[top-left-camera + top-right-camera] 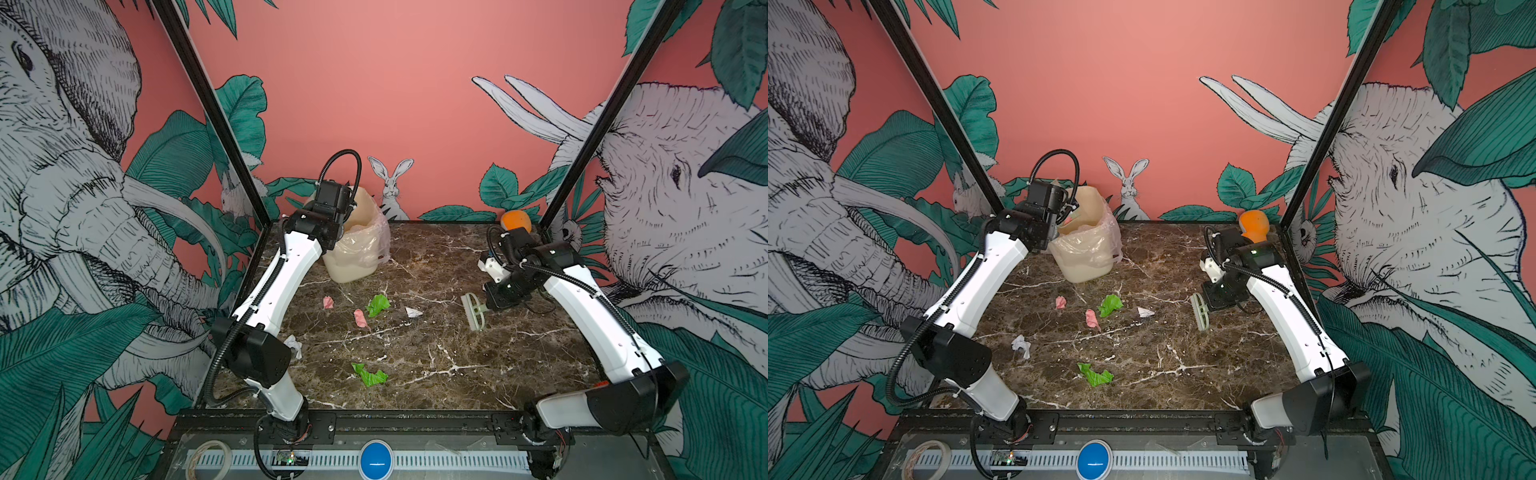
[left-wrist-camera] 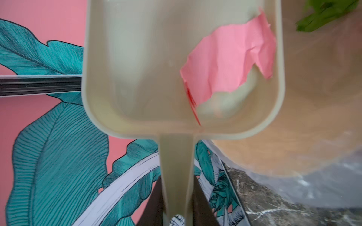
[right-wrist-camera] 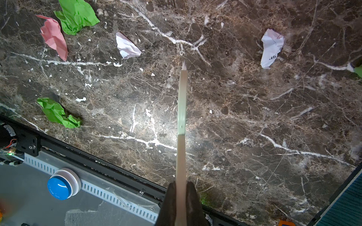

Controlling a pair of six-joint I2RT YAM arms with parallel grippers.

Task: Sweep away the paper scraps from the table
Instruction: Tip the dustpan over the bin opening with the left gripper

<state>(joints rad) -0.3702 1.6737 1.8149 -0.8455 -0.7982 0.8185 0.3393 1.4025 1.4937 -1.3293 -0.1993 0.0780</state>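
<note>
My left gripper is shut on the handle of the pale green dustpan, held tilted over the bin. A pink paper scrap lies in the pan, and a green one is in the bin. My right gripper is shut on a small pale brush, bristles hovering low over the table. Loose paper scraps lie on the marble to its left: pink, pink, green, white, white and green.
A cream bin lined with a clear bag stands at the back left. An orange toy sits in the back right corner. The black frame edges the table's front, with a blue button beyond it.
</note>
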